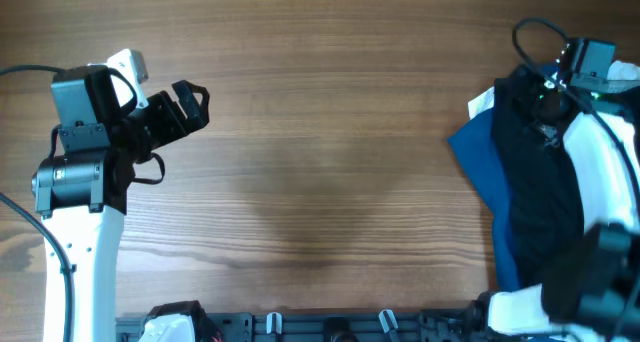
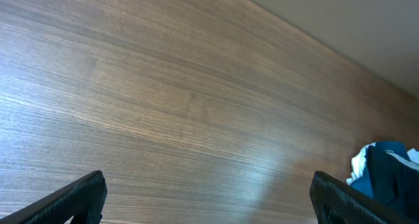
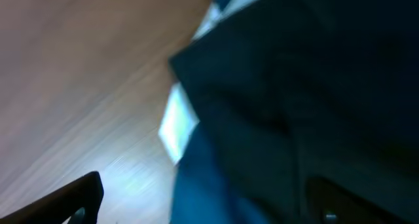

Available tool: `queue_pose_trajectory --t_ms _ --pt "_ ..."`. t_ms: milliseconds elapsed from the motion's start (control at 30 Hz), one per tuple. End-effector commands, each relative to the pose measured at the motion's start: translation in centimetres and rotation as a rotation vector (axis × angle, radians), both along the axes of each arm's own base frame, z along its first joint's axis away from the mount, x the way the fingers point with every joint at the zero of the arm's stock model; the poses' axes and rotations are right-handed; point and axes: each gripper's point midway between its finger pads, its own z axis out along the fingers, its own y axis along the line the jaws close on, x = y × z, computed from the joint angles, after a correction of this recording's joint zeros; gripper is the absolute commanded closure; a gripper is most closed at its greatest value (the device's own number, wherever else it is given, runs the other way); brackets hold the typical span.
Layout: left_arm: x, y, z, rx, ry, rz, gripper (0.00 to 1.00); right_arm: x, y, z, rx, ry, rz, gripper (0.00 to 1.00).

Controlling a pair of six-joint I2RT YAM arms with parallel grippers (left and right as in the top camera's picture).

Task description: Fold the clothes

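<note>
Black shorts point(image 1: 535, 182) lie heaped close under the right gripper point(image 3: 208, 201), whose jaws gape open.

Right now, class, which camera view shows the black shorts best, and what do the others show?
The overhead view: the black shorts lie at the right over a blue garment, partly under the right arm. The right wrist view shows blurred dark fabric close up; the left wrist view, a small dark heap far off.
</note>
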Motion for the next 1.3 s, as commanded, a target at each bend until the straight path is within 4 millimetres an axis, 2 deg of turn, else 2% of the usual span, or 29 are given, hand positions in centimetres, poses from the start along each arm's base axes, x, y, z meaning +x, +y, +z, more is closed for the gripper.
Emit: queue_pose_trajectory --t_ms 0,33,100,133,167,233,267,300,367,467,533,567,600,633,667,700,767,833,867,900,933,967,1000,1033,1067,1100,1167,1200,1267 --pt "0.0 -0.5 1.0 -0.022 -0.021 -0.016 0.0 1.0 -1.6 -4.8 -0.025 0.085 -0.063 0.06" --pt "0.0 -0.5 1.0 -0.021 -0.02 -0.016 0.0 1.9 -1.8 -7.9 -0.017 0.111 -0.062 0.07" --pt "0.0 -0.5 1.0 -0.022 -0.02 -0.016 0.0 2.1 -1.8 -10.2 -0.012 0.141 -0.06 0.14" --pt "0.0 -0.5 1.0 -0.022 -0.02 -0.016 0.0 1.9 -1.8 -11.4 -0.009 0.164 -0.061 0.27" --pt "0.0 -0.5 0.9 -0.022 -0.018 -0.016 0.0 1.7 -1.8 -12.1 -0.005 0.182 -0.061 0.39" --pt "0.0 -0.5 0.9 -0.022 -0.017 -0.016 0.0 1.7 -1.8 -12.1 -0.011 0.18 -0.053 0.45" --pt "0.0 -0.5 0.9 -0.023 -0.017 -0.017 0.0 1.6 -2.4 -11.7 -0.051 0.186 -0.049 0.79" --pt "0.0 -0.7 1.0 -0.029 -0.017 -0.023 0.0 1.5 -2.7 -11.1 -0.068 0.182 -0.057 0.9" --pt "-0.1 -0.9 1.0 -0.038 -0.015 -0.032 0.0 2.2 -3.1 -7.2 -0.12 0.101 -0.03 0.96" --pt "-0.3 -0.9 0.8 -0.04 -0.007 -0.032 0.0 2.9 -3.3 4.2 -0.226 -0.157 0.006 0.96" --pt "-0.2 -0.9 0.8 -0.039 -0.008 -0.032 0.0 2.4 -3.0 10.1 -0.274 -0.304 0.017 0.96" --pt "-0.2 -0.9 0.8 -0.039 -0.008 -0.032 0.0 2.2 -2.0 13.2 -0.281 -0.397 0.065 0.96" --pt "-0.2 -0.9 0.9 -0.039 -0.009 -0.032 0.0 1.9 -0.1 17.0 -0.254 -0.523 0.143 0.96" --pt "-0.2 -0.9 1.0 -0.039 -0.012 -0.032 0.0 1.6 2.1 19.6 -0.209 -0.622 0.223 0.96" --pt "-0.2 -0.9 1.3 -0.037 -0.026 -0.032 0.01 1.1 5.2 22.4 -0.15 -0.728 0.331 0.96" --pt "-0.1 -0.9 2.2 -0.032 -0.065 -0.032 0.01 0.6 8.6 24.5 -0.068 -0.808 0.416 0.96" --pt "-0.2 -0.9 4.7 -0.021 -0.151 -0.033 0.01 0.0 14.3 25.8 0.028 -0.864 0.565 0.96" --pt "-1.1 -0.6 9.6 0.007 -0.295 -0.021 0.0 -1.7 25.0 24.8 0.153 -0.847 0.828 0.96" --pt "-1.8 -0.1 12.0 0.037 -0.359 0.01 0.0 -3.3 30.7 23.4 0.218 -0.809 0.962 0.96" --pt "-2.3 0.3 13.3 0.055 -0.395 0.031 0.0 -4.9 34.7 22.1 0.255 -0.775 1.067 0.96" --pt "-3.1 1.0 15.1 0.087 -0.445 0.071 0.0 -7.5 40.0 19.7 0.285 -0.722 1.222 0.93" --pt "-3.6 1.4 16.0 0.109 -0.474 0.093 0.0 -9.5 43.0 18.0 0.294 -0.685 1.321 0.73" --pt "-4.3 1.9 16.9 0.128 -0.5 0.124 0.0 -11.5 45.9 15.8 0.258 -0.648 1.409 0.39" --pt "-4.6 1.9 17.1 0.128 -0.508 0.124 0.0 -10.7 45.6 15.6 0.19 -0.65 1.356 0.34" --pt "-4.6 1.9 17.1 0.128 -0.507 0.123 0.0 -9.0 43.7 16.8 0.122 -0.678 1.248 0.32" --pt "-4.2 1.9 16.7 0.128 -0.494 0.121 0.01 -7.8 41.5 18.3 0.082 -0.706 1.157 0.32" --pt "-2.3 1.1 14.8 0.106 -0.431 0.072 0.0 -5.9 35.3 22.0 0.039 -0.759 0.927 0.32" --pt "0.8 -1.5 11.2 0.107 -0.33 -0.067 0.02 -5.5 30.4 24.6 0.035 -0.799 0.797 0.33" --pt "4.2 -5.1 6.1 0.146 -0.214 -0.218 0.05 -5.8 26.4 25.9 0.054 -0.804 0.673 0.36"
